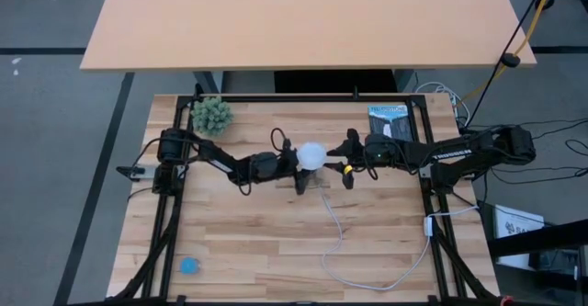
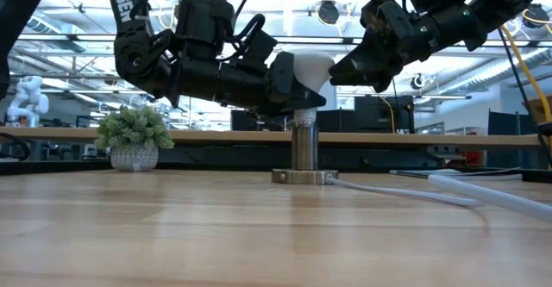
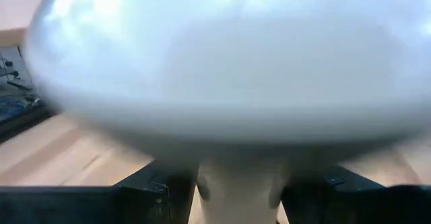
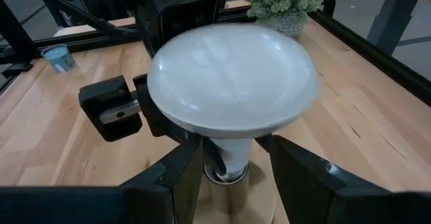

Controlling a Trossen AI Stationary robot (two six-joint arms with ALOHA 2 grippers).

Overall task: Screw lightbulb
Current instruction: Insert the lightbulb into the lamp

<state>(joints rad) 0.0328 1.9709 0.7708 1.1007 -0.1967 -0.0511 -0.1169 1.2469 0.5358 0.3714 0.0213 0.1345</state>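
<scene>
The white lightbulb [image 1: 310, 153] stands upright with its base in the small metal socket [image 2: 302, 145] at the middle of the table. Its dome [image 4: 232, 76] is up and its pale neck [image 4: 229, 155] is below. My left gripper [image 1: 292, 164] comes from the table's left and is shut on the bulb. My right gripper [image 1: 347, 163] comes from the right and is open. Its fingers [image 4: 296, 173] stop short of the neck, at the right edge of the dome. The screw base is hidden in the socket. My left gripper pinches the bulb's neck [image 3: 239, 183] between its two fingers [image 3: 165, 190], just under the dome. The fingers come about level from the table's left side. The bulb stands upright with its lower end in the socket.
The socket's white cord [image 1: 367, 251] runs toward the near right of the table. A small potted plant [image 1: 211, 115] stands at the far left. A blue cup [image 1: 189, 266] is at the near left, and a dark box [image 1: 388, 122] at the far right.
</scene>
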